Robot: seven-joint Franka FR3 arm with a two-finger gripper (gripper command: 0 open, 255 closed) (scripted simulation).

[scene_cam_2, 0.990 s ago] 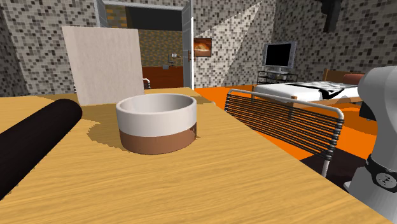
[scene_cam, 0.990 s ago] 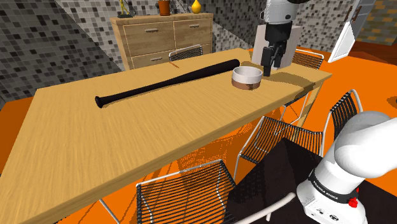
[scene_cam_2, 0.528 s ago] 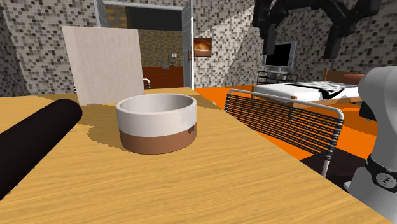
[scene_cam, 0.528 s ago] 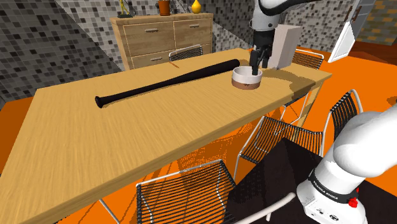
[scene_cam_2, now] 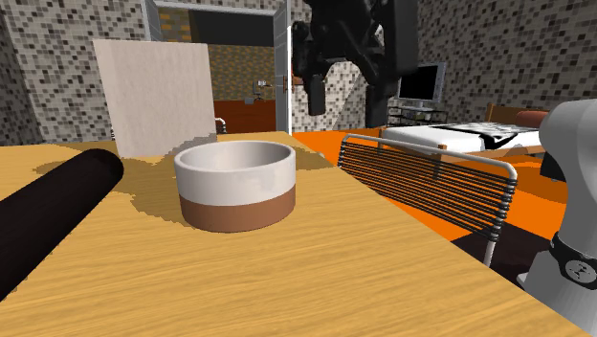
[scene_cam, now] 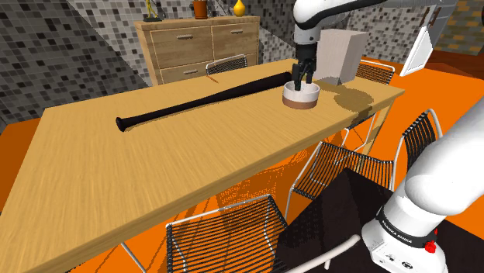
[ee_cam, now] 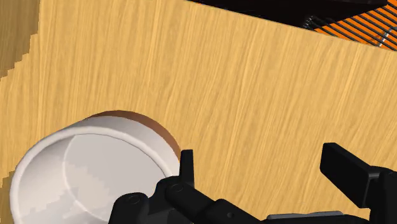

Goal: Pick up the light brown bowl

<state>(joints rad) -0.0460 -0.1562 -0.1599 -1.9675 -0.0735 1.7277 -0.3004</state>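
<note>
Shoulder view: the white arm is reaching from the stand up over the wooden table, and the black gripper is hanging close above the bowl, seen about over its middle in this view. The bowl, white above and brown below, is sitting upright on the table near the far edge, just beside the thick end of a black bat that is lying along the tabletop. A pale board is standing behind the bowl.

Second exterior view: the bowl is resting on the table in the foreground, with the bat to its left and the board behind it. The gripper is hovering beyond the bowl and toward this view's right, its tips above rim height, clear of the bowl.

Wrist view: the fingers are standing wide apart and are gripping nothing; bare tabletop is showing between them. The bowl is lying outside that gap, just beside one finger.
</note>
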